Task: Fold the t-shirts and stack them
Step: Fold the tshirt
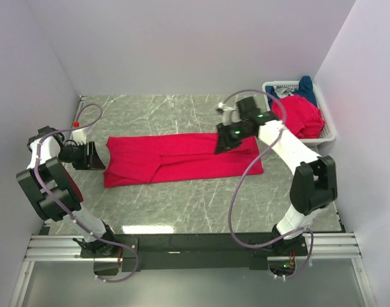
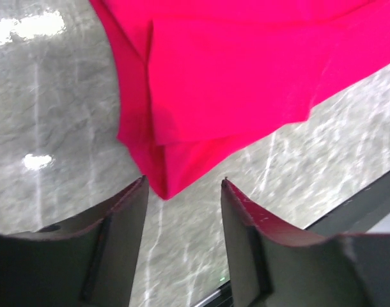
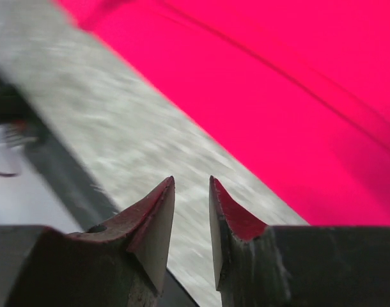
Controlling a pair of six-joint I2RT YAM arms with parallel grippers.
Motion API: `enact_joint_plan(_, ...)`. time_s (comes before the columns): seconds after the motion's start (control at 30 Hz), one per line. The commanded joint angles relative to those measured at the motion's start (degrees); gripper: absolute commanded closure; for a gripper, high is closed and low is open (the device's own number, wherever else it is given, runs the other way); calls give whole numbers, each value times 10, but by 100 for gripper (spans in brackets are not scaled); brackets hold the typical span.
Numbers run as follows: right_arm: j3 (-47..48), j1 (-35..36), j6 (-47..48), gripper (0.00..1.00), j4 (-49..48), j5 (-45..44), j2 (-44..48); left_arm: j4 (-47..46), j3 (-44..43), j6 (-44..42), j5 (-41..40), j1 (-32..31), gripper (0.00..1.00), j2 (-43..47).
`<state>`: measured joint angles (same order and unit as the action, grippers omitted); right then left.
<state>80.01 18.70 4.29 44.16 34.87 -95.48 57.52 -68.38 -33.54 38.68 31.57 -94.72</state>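
A bright red t-shirt (image 1: 182,158) lies flat on the marble table, folded into a long band running left to right. My left gripper (image 1: 100,158) hovers just off its left end, open and holding nothing. In the left wrist view a corner of the red t-shirt (image 2: 233,70) points toward the gap of the left gripper (image 2: 184,183) without touching it. My right gripper (image 1: 224,144) hangs over the shirt's right end. In the right wrist view that gripper (image 3: 192,180) is narrowly open and empty, with the red t-shirt (image 3: 310,96) beyond it. More t-shirts, a red one (image 1: 302,116) and a dark blue one (image 1: 305,85), sit in the basket.
A white mesh basket (image 1: 330,132) stands at the back right corner against the wall. White walls close in the table on the left, back and right. A small red object (image 1: 75,123) lies at the back left. A black rail (image 1: 195,244) runs along the near edge.
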Motion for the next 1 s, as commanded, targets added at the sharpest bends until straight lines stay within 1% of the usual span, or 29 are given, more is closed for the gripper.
enact_joint_plan(0.0,2,53,-118,65,-115,71,-31,-19,4,45,49,-4,44,-14)
enact_joint_plan(0.03,9,83,-136,65,-125,71,-53,-35,6,55,48,-5,44,-16)
enact_joint_plan(0.07,11,96,-146,64,-136,73,-64,-43,8,72,41,-12,44,-18)
enact_joint_plan(0.1,10,106,-160,62,-167,77,-73,-52,14,80,34,-17,45,-21)
enact_joint_plan(0.13,5,129,-194,61,-186,83,-88,-72,17,96,26,-22,45,-21)
enact_joint_plan(0.17,3,139,-211,59,-226,89,-96,-79,22,102,10,-33,46,-23)
enact_joint_plan(0.23,6,172,-266,56,-259,92,-123,-102,28,123,-5,-47,47,-27)
enact_joint_plan(0.27,11,184,-282,54,-281,86,-132,-108,33,129,-16,-50,48,-32)
enact_joint_plan(0.33,26,202,-317,51,-295,83,-160,-119,38,145,-28,-55,49,-38)
enact_joint_plan(0.37,29,218,-328,47,-317,84,-167,-134,43,152,-36,-57,51,-40)
enact_joint_plan(0.4,24,225,-356,46,-333,78,-178,-139,46,156,-47,-58,51,-41)
enact_joint_plan(0.5,20,251,-401,46,-398,66,-200,-159,54,173,-66,-60,52,-42)
enact_joint_plan(0.63,43,274,-444,46,-415,47,-237,-173,64,180,-78,-62,52,-43)
enact_joint_plan(0.87,56,300,-482,46,-463,47,-285,-175,75,177,-68,-62,53,-45)
enact_joint_plan(0.97,73,310,-491,47,-468,44,-301,-172,80,171,-69,-63,53,-39)
